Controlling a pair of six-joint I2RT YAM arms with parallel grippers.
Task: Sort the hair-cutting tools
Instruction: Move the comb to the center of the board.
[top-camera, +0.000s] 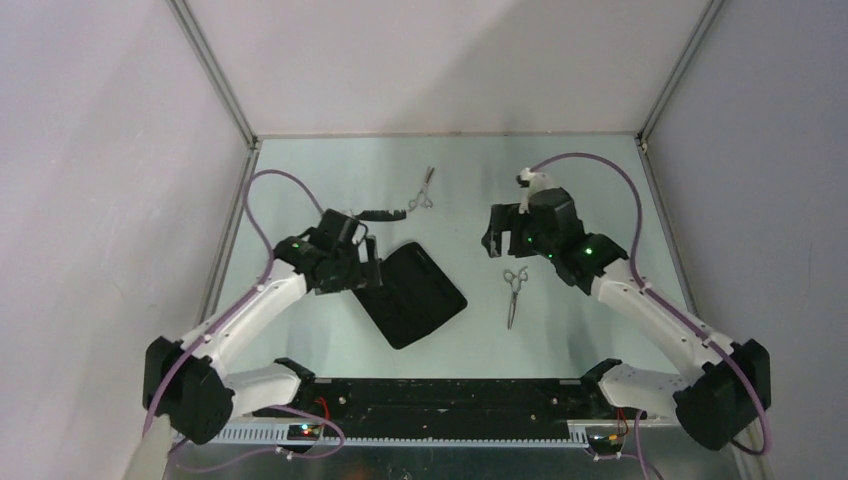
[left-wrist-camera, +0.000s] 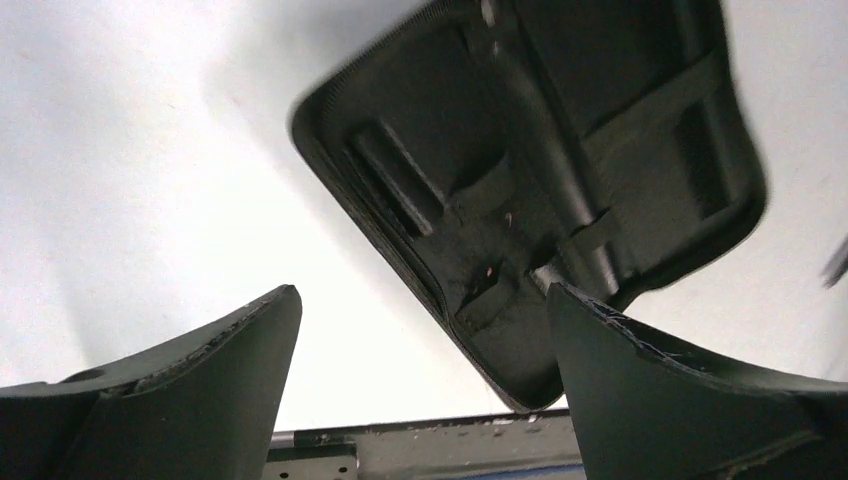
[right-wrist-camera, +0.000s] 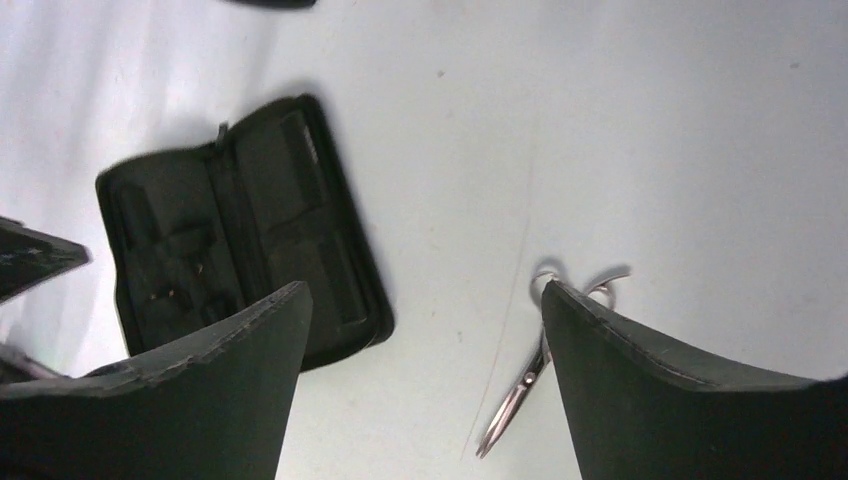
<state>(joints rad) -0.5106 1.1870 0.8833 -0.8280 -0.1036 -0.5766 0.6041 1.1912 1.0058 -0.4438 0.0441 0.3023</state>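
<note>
Pale table (top-camera: 330, 170), white walls around. Over the open black case (top-camera: 410, 293) the left gripper (left-wrist-camera: 422, 295) hangs, jaws spread and empty. Beside the near scissors (top-camera: 514, 293) the right gripper (right-wrist-camera: 425, 288) hovers, jaws likewise spread and empty. These scissors lie flat, right of the case, long axis near-to-far, rings away, tips toward the arm bases. Recommended: centre over the pivot, set jaws across the blades, then close.

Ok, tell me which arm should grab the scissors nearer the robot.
Right. The right fingers hang open just beside those scissors, which show in its wrist view; the left fingers are at the case.
</note>
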